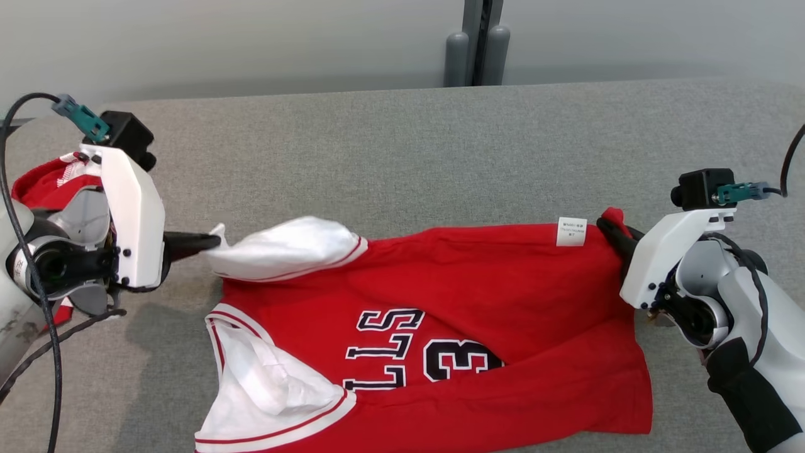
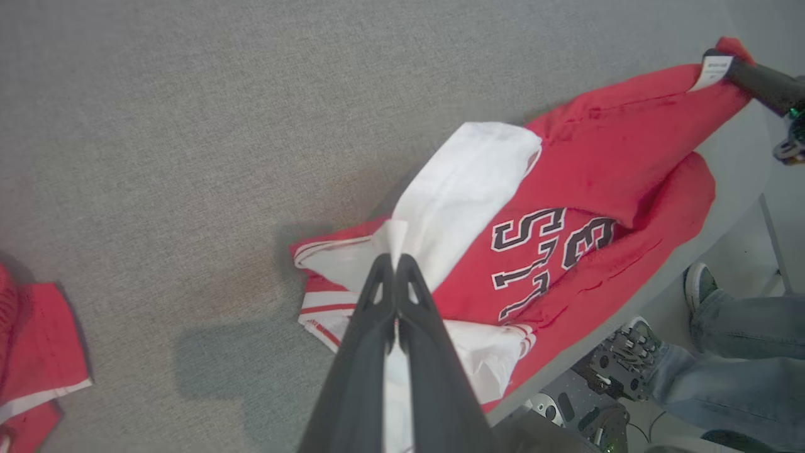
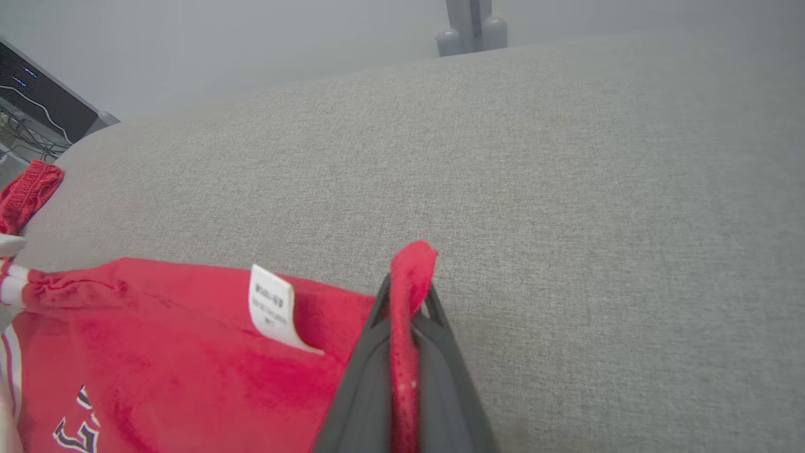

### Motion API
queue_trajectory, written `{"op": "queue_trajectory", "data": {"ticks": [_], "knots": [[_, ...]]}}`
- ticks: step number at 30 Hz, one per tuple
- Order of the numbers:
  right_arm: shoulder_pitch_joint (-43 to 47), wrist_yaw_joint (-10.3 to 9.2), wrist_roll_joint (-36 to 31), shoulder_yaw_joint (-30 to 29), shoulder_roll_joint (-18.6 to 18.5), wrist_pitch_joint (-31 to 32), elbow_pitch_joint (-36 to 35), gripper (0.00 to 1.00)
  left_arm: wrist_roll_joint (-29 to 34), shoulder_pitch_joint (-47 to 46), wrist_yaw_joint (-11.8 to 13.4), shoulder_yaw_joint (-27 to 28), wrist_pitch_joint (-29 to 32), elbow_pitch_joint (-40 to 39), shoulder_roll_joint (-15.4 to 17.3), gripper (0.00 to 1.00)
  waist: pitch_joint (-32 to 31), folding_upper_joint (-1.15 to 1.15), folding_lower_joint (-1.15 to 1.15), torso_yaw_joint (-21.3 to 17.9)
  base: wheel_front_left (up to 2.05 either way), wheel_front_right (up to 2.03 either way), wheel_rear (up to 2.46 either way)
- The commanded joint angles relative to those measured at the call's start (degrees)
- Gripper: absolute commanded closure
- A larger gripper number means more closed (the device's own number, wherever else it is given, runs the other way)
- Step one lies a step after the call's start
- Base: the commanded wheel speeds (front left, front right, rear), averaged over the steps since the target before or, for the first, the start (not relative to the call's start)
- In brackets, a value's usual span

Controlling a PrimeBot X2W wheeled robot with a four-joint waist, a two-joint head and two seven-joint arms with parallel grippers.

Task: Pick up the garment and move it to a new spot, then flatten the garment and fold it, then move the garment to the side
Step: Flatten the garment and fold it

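Bright, even light; soft shadows on the grey table (image 1: 402,145); wide-angle wrist-view curvature.

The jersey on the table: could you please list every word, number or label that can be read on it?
"LLS": black letters on the red jersey, the rest hidden.
"3": black number beside them, partly under a fold.
White tag at the jersey's edge: print too small to read.

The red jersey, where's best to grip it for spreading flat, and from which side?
Its two far corners, one from each end: the left hand pinches the white shoulder flap, the right hand the red hem corner by the label. The jersey lies lengthwise between them, so pulling apart should flatten it.
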Motion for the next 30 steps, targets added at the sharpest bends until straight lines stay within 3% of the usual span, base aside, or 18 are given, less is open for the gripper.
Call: {"op": "queue_trajectory", "data": {"ticks": [1,5,15,30], "knots": [[0.45,0.03,0.71,0.33,-0.10,0.46,-0.15,1.00,-0.84,0.65,-0.10,-0.13,0.82,-0.64,0.64,1.00,-0.34,0.00,0.00,0.09,0.00,0.00,0.00],[1.16,0.03,3.16,2.01,-1.06,1.81,-0.66,1.00,-3.80,2.25,0.07,-0.95,5.66,-4.25,2.67,1.00,-1.34,0.00,0.00,0.29,0.00,0.00,0.00],[1.54,0.03,8.02,6.64,-3.78,3.85,-3.16,1.00,-7.20,4.38,2.50,-1.95,11.09,-10.74,5.30,1.00,-2.28,0.00,0.00,1.21,0.00,0.00,0.00],[-0.04,0.03,17.61,10.37,-9.10,17.74,-7.55,1.00,-8.32,6.73,4.65,-3.12,13.34,-15.45,7.35,1.00,-2.80,0.00,0.00,1.77,0.00,0.00,0.00]]}}
